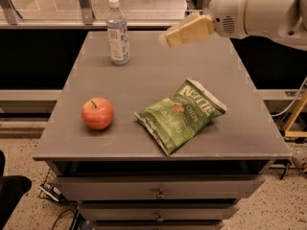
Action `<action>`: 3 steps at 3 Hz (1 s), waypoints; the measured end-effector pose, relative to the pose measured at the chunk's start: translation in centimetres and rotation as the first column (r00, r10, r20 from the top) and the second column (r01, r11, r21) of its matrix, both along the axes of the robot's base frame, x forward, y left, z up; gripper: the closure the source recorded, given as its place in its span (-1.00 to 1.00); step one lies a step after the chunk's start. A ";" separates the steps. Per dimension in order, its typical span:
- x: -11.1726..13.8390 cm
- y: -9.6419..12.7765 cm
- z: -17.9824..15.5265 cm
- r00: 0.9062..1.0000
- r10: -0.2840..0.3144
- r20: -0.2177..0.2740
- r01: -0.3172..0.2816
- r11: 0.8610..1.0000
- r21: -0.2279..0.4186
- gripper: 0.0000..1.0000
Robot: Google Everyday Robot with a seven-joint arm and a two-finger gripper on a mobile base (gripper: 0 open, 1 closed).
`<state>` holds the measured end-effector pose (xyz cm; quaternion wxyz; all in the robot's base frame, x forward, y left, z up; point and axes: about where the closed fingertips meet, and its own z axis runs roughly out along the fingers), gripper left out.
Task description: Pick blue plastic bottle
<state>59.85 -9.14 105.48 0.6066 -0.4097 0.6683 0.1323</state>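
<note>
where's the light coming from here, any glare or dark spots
In the camera view, light falls from above: soft shadows sit close under the apple and the green chip bag; the gripper, above the table's far edge right of the blue plastic bottle, is brightly lit; the spaces beside the table are dark.

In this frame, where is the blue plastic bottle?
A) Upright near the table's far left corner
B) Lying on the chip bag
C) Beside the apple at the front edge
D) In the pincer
A: the blue plastic bottle stands upright near the table's far left corner, while the pincer hovers apart to its right, over the far edge.
</note>
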 end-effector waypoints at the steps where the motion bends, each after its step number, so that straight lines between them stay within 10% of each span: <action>1: 2.3 3.2 -1.6 1.000 0.014 0.004 -0.014 0.999 0.031 -1.00; 3: 8.3 8.9 -4.7 0.998 0.059 -0.008 -0.057 0.990 0.127 -1.00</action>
